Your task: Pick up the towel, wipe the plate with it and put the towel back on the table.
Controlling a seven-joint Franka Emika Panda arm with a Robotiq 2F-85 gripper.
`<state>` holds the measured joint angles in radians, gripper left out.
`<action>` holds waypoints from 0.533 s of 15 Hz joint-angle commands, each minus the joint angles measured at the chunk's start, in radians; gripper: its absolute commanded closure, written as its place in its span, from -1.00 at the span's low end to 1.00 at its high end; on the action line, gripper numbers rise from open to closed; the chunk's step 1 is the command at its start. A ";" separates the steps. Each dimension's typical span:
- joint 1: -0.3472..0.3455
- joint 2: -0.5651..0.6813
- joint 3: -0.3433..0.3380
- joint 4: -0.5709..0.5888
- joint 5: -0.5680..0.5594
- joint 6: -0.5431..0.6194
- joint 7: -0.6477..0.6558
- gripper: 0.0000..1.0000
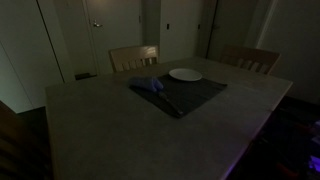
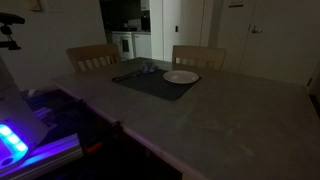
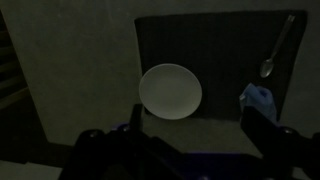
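The counter [image 1: 120, 135] carries 1 dark placemat [image 1: 200, 93], and on it lie 1 white plate [image 1: 185, 74], 1 blue towel [image 1: 150, 85] and 1 spoon [image 3: 277, 52]. 2 wooden chairs [image 2: 92, 57] [image 2: 198, 56] stand at its far edge. The towel lies crumpled on the mat, near the plate but apart from it, with the spoon past it at the mat's edge. In the wrist view the hand [image 3: 191, 110] hangs above the counter and looks straight down, the plate under it. Its 2 fingers [image 3: 137, 112] stand spread wide, with nothing held between them. The arm is seen at the left edge of the second exterior view.
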<state>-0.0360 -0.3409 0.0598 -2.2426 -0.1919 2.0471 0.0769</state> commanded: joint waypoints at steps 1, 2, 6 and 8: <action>0.019 0.153 -0.029 0.085 0.004 0.134 -0.099 -1.00; 0.022 0.188 -0.033 0.098 0.014 0.179 -0.124 -1.00; 0.040 0.312 -0.040 0.163 0.085 0.305 -0.241 -1.00; 0.046 0.366 -0.035 0.197 0.141 0.341 -0.307 -1.00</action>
<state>-0.0098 -0.0642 0.0361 -2.1187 -0.1184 2.3485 -0.1316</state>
